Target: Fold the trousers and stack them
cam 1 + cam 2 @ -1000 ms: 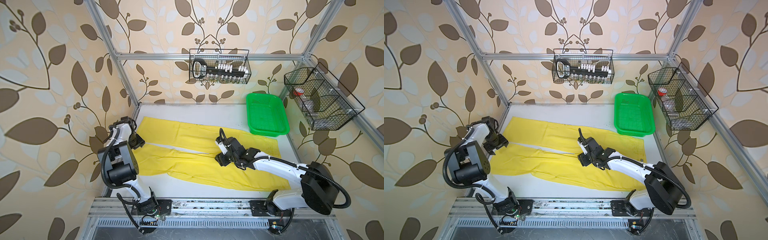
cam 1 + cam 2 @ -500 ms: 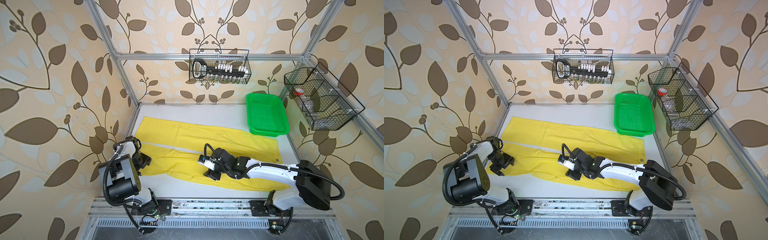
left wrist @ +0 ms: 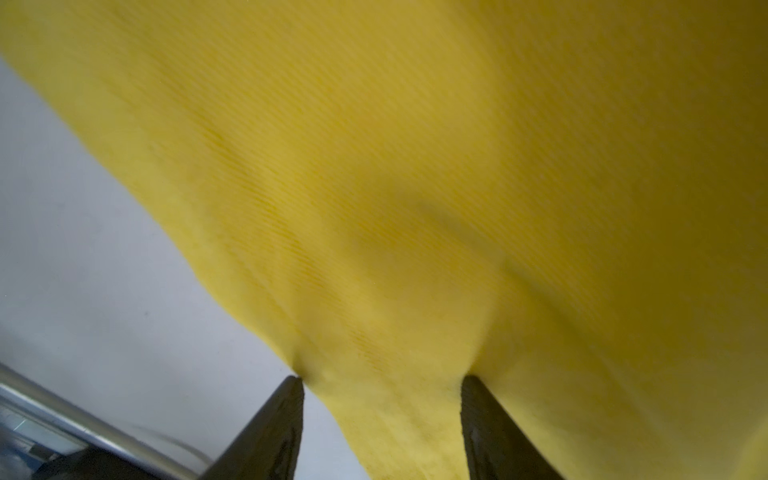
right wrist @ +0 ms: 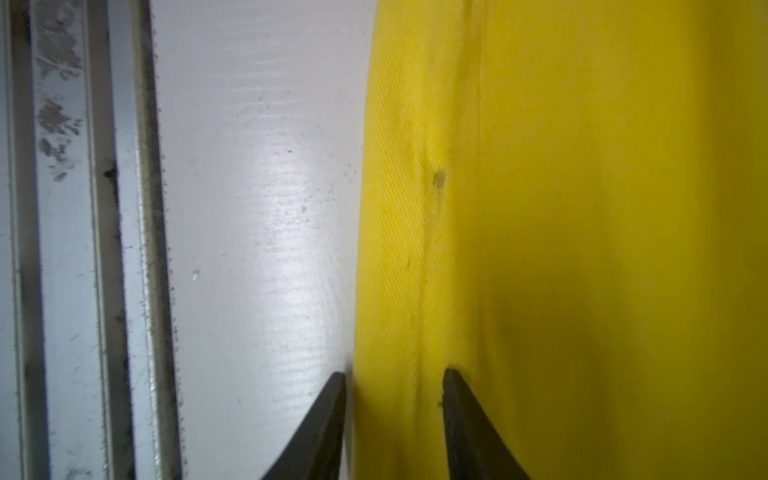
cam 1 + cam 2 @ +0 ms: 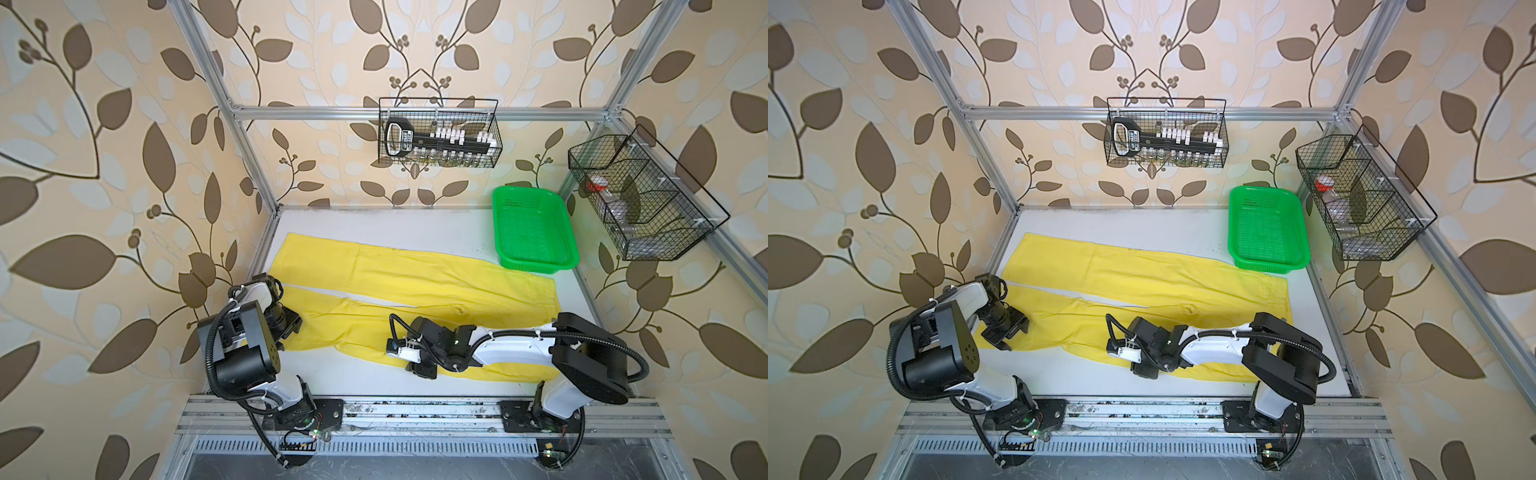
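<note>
Left jaws parted, dark fingertips pressed down at the near leg's cuff end, a puckered strip of the trousers between them. Right jaws parted as well, astride the near edge: one tip on bare counter, one on cloth. Trousers spread flat across the counter, waistband by the green basket, overlapped only by the arms. Left arm folded tight by the wall. Right arm stretched low along the near leg. Gap between right tips visible only from the wrist view, hidden under the wrist in both top views.
</note>
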Motion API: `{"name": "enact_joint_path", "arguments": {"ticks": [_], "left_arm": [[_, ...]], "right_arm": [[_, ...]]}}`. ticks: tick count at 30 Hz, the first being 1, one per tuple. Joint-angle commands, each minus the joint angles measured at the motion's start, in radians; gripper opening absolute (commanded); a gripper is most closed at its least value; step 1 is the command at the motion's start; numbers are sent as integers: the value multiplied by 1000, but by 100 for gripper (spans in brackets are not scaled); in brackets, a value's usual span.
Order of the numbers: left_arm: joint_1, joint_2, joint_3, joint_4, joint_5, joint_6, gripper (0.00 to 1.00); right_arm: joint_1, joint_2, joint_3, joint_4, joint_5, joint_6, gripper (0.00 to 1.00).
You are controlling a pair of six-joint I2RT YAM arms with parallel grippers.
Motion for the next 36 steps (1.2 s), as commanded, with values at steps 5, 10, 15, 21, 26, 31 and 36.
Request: {"name": "enact_joint_path", "arguments": {"ticks": [5,10,15,21,26,31,36], "left_arm": [[10,82,35,59,-93,21,59],[10,128,75,53,-127,51,59],[10,126,104,41,-152,76,61],[2,52,124,-8,-112,76,68],[-82,-75,166,-120,-83,64,70],[-250,-182,150,-179,19,-13,69],[-505,-201,139,-161,84,-131,61]], "right_arm": [[77,-28,-44,-9,-28,-57,23],[117,-53,-55,-27,-40,-96,18],[135,-33,-32,-48,-24,-84,15],[17,-144,2,35,-57,47,25],[-69,-64,52,36,-43,38,25],[-127,24,111,23,17,67,25],[-170,37,98,44,10,95,25]]}}
